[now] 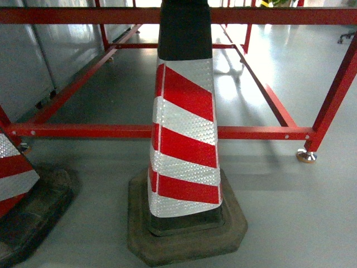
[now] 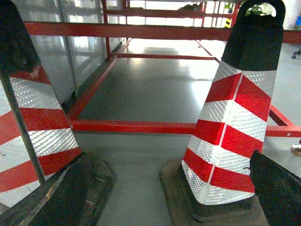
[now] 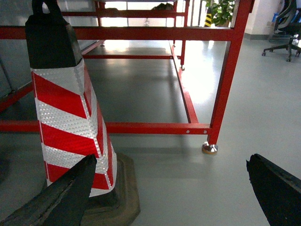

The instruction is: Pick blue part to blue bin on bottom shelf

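Right gripper [image 3: 169, 188] jaws spread — striped cone [image 3: 66, 108] beside.

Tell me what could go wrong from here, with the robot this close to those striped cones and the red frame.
1. The base could bump the nearest red-and-white cone, which stands right ahead and fills the middle of the head view.
2. A second cone sits at the left edge, so turning left may clip it.
3. The red frame's low rail crosses the floor behind the cones and blocks driving straight on. No blue part, bin or shelf is visible, so the robot must search first.
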